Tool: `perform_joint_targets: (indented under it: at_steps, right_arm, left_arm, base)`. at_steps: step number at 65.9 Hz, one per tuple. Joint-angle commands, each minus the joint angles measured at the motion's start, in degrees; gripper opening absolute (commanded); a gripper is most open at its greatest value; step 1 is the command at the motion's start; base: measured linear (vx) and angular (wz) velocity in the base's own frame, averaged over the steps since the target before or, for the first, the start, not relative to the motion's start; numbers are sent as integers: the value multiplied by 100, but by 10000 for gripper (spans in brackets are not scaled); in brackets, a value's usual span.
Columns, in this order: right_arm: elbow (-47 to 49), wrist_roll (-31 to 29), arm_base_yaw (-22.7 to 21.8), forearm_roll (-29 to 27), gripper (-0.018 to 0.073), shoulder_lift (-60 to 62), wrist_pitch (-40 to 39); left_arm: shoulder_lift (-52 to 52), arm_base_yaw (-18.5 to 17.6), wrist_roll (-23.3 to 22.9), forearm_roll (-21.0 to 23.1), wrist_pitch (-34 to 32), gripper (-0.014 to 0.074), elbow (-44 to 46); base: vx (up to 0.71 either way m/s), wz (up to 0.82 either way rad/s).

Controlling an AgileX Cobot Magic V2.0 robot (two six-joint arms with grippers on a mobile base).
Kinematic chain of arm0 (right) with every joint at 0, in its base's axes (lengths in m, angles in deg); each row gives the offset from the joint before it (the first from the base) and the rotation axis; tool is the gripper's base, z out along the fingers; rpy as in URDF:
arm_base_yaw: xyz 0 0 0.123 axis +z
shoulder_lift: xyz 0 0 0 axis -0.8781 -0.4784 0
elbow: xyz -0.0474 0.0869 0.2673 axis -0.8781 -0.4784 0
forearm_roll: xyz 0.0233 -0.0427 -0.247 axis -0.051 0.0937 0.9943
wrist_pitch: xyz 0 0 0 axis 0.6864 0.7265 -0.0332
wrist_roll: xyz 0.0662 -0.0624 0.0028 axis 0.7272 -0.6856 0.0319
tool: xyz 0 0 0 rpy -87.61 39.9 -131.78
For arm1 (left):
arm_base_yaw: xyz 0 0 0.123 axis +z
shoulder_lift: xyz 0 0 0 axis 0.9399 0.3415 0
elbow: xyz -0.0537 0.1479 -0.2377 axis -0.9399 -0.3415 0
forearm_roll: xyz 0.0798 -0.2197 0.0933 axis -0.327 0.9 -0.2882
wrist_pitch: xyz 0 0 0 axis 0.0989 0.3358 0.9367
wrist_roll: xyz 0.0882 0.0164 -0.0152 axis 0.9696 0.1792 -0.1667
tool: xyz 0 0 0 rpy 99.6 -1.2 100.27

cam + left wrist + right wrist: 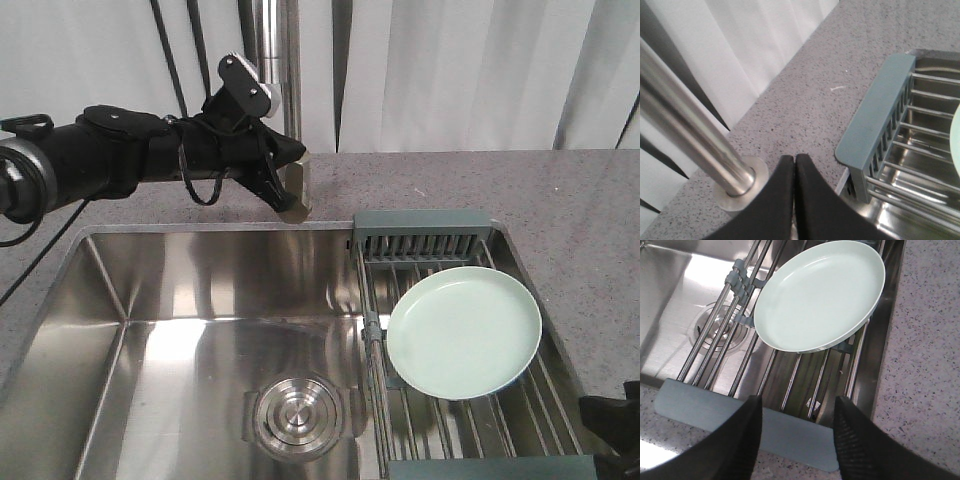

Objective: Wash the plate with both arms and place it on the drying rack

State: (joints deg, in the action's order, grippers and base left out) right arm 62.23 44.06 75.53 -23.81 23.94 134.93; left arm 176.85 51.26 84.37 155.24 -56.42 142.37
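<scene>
Across the right end of the steel sink sits the drying rack, grey-green frame with a slotted end section and parallel wire bars running toward the near edge. Plate lies on those bars, face up, pale mint, rim raised; its left edge stops just inside the rack's left rail. Nothing grips it.

Left arm reaches in from the left above the grey speckled countertop, wrist near the upright chrome faucet column. Left gripper: wrist view shows both black fingers pressed together, no gap, holding nothing. Faucet base stands just beside the fingertips; the rack's slotted end is off to the right in that view.

Right gripper: fingers spread wide apart, empty, hovering over the rack's near frame bar. Plate sits beyond the fingertips, apart from them. Only a dark sliver of the right arm shows at the lower right corner of the front view.

Round steel drain sits in the basin floor, left of the rack. White curtain hangs behind the counter.
</scene>
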Motion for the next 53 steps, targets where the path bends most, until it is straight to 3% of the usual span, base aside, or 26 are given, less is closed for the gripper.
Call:
perform_joint_targets:
  at_steps: [1, 10, 22, 31, 40, 53]
  right_arm:
    - [150, -42, 3, -15, 337, 4, -295]
    - [150, -42, 3, -15, 337, 4, -295]
    - [150, -42, 3, -15, 337, 4, -295]
    - [150, -42, 3, -15, 337, 4, -295]
    - [150, -42, 3, -15, 337, 4, -295]
    - [150, -42, 3, -15, 337, 4, -295]
  left_arm:
    - [-646, 34, -645, 6, -13, -7, 199]
    - [-1102, 151, -2144, -1085, 115, -7, 199]
    - [-1659, 404, -4824, -2912, 579, -7, 199]
    - [-2047, 621, -6450, -4253, 1097, -7, 176]
    - [-2648, 666, -7572, -5395, 1138, -7, -330]
    - [-3799, 666, -8739, -6307, 801, -7, -1630]
  base:
    - [0, 0]
    - [0, 0]
    - [0, 0]
    - [0, 0]
    - [0, 0]
    - [0, 0]
